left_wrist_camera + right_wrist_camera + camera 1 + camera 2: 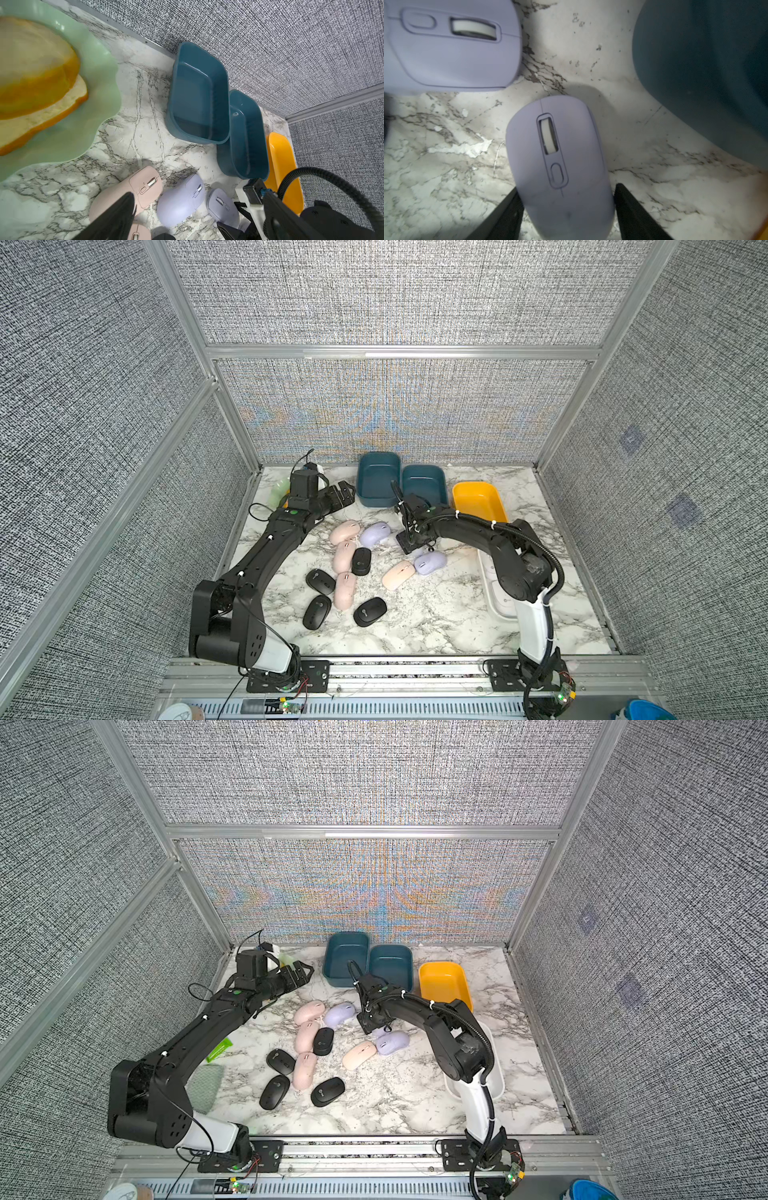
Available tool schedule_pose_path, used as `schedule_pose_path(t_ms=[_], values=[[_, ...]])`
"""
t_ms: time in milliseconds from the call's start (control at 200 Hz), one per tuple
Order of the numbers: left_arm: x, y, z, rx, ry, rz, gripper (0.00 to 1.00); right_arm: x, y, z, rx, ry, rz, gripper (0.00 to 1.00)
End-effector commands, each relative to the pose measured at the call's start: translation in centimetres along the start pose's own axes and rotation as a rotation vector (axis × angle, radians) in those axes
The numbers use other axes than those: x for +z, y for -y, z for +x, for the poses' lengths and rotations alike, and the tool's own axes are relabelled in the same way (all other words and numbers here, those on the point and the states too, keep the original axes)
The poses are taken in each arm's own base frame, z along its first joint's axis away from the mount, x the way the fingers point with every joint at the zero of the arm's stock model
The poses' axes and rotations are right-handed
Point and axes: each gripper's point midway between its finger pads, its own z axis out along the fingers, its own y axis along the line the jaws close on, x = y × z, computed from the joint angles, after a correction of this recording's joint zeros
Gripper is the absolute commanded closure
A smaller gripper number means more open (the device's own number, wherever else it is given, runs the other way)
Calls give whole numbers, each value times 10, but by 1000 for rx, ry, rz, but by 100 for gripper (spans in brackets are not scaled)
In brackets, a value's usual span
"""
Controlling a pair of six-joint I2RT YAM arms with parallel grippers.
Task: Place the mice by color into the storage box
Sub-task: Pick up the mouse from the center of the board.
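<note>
Right gripper [566,188] jaws astride lilac mouse [558,158] on marble table [446,145], grip unclear, left gripper [347,493] wide open, empty

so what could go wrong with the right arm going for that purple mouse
The right gripper straddles the rounded rear end of the purple mouse, so it could squirt out or tilt when squeezed. A second purple mouse and a blue bin sit close by; a swing might knock them. The open left gripper hovers nearby, so the arms could clash.
</note>
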Motion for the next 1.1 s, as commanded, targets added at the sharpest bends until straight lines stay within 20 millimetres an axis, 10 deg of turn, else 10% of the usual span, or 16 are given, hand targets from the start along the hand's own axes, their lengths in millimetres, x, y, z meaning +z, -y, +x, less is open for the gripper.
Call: schedule_pose_path(t_ms=[0, 755, 1096], values=[[2, 8, 0, -1, -20, 42, 4, -1, -9, -1, 8, 1, -42, 33], [4, 16, 5, -2, -32, 101, 7, -52, -7, -22, 33, 125, 15, 50], [8, 43, 22, 25, -78, 194, 7, -107, 47, -34, 120, 222, 109, 50]])
